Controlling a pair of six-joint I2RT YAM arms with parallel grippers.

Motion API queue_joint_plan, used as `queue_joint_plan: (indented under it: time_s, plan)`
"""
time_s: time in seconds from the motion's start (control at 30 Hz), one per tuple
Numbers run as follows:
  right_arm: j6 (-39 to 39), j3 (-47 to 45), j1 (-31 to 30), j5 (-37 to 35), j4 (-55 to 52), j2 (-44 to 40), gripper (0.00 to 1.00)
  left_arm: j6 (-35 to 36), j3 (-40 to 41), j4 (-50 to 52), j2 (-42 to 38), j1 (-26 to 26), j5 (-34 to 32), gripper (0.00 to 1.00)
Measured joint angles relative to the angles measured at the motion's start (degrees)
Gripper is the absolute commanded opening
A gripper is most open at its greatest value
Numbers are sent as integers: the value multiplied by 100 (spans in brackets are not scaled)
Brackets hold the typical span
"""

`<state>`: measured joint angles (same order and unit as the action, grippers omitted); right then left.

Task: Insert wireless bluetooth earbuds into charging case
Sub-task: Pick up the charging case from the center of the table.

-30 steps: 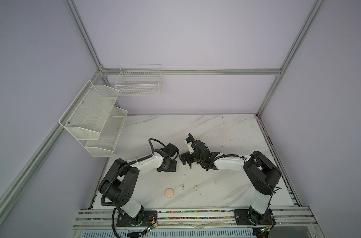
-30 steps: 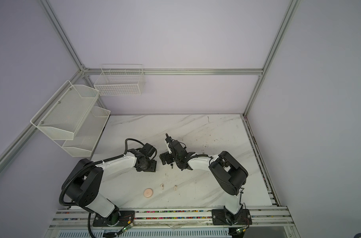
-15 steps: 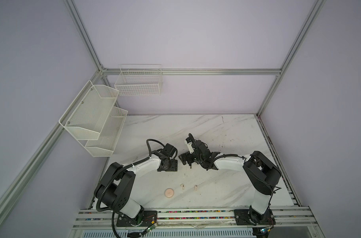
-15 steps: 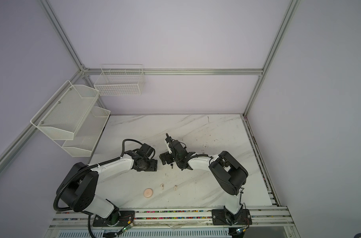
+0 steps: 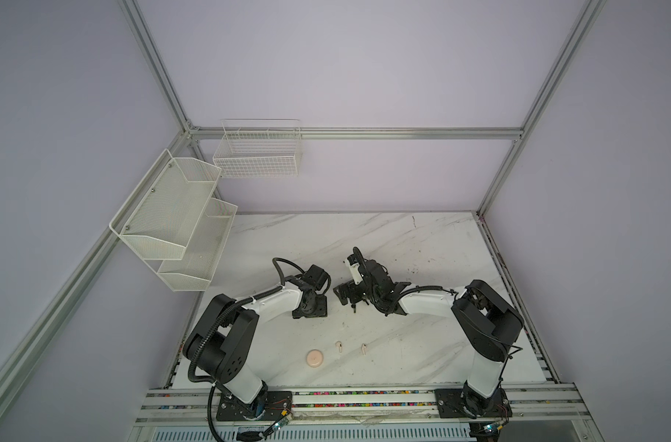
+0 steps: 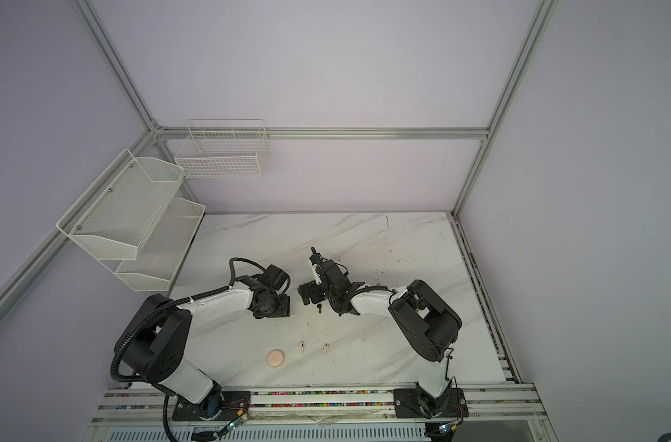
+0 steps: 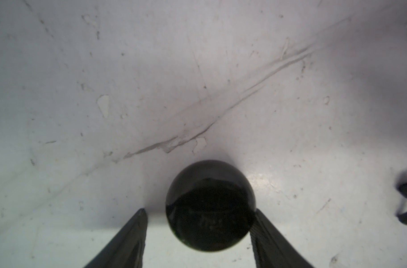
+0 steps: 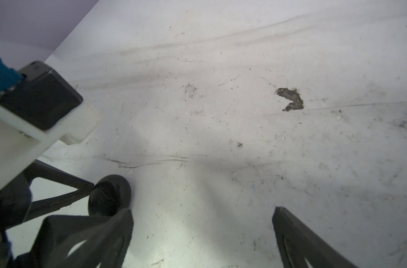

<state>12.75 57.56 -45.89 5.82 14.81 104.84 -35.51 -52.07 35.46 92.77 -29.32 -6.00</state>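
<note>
- left end effector (image 7: 199, 211) stands fairly wide astride the black round charging case (image 7: 209, 199) on the bench (image 7: 151, 69); one finger (image 7: 267, 236) touches the case, the other stands clear of it
- right end effector (image 8: 202, 210) gapes wide, holding nothing; the same case sits just beside one of its fingers
- black earbud (image 6: 319, 307) lies on the bench near the right end effector
- pale earbud (image 5: 339, 345) and second pale earbud (image 5: 363, 347) lie apart near the front edge, beside a pale round case (image 5: 315, 359)

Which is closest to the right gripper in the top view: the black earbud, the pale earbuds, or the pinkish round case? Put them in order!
1. The black earbud: right beside the right gripper, on its front side.
2. The left pale earbud and right pale earbud: farther forward; too close to call.
3. The pinkish round case: farthest, toward the left arm.
</note>
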Motion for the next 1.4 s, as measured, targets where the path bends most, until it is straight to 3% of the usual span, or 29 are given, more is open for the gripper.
queue_joint_plan:
  time_s: [0.37,0.93,1.4]
  plan:
    - [11,-31,0,42,9,0,97,52,-151,105,166,0,-234,62]
    - [28,-157,37,52,87,0,97,219,-592,162,540,0,-236,65]
    - [68,-273,125,42,85,-42,97,485,-787,142,632,-39,-188,83]
